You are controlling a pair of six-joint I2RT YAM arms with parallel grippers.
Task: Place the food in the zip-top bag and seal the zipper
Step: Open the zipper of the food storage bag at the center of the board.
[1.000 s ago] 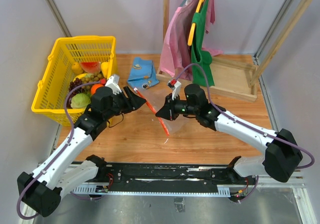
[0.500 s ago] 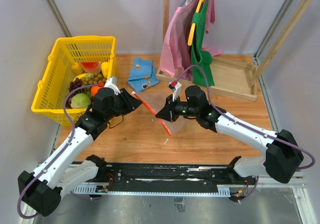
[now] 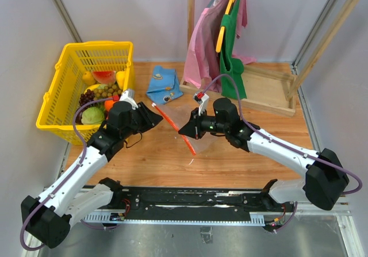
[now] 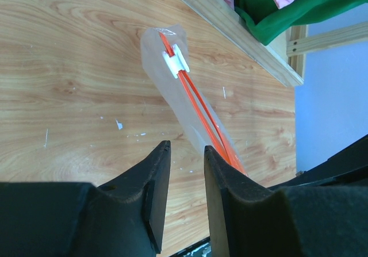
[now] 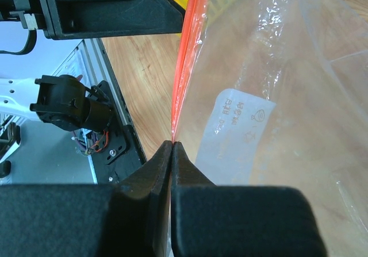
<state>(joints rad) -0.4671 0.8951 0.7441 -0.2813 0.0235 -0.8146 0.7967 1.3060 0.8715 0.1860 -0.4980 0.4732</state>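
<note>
The clear zip-top bag (image 3: 202,131) is held up above the wooden table between my arms. Its red zipper (image 3: 172,125) runs diagonally along the bag's left edge. My right gripper (image 3: 185,132) is shut on the middle of the zipper (image 5: 185,61), with the bag (image 5: 276,96) spreading to its right. My left gripper (image 3: 154,118) is open and empty, just left of the zipper. In the left wrist view its gripper (image 4: 185,152) points at the bag (image 4: 167,90), the zipper (image 4: 201,110) and a white slider (image 4: 175,61). The food (image 3: 100,90) sits in the yellow basket (image 3: 57,67).
A blue folded cloth (image 3: 164,83) lies behind the bag. A wooden clothes rack (image 3: 261,90) with pink and green garments (image 3: 224,44) stands at the back right. Its base (image 4: 230,33) also shows in the left wrist view.
My left gripper is less open than before. My right gripper still holds the zipper's middle.
</note>
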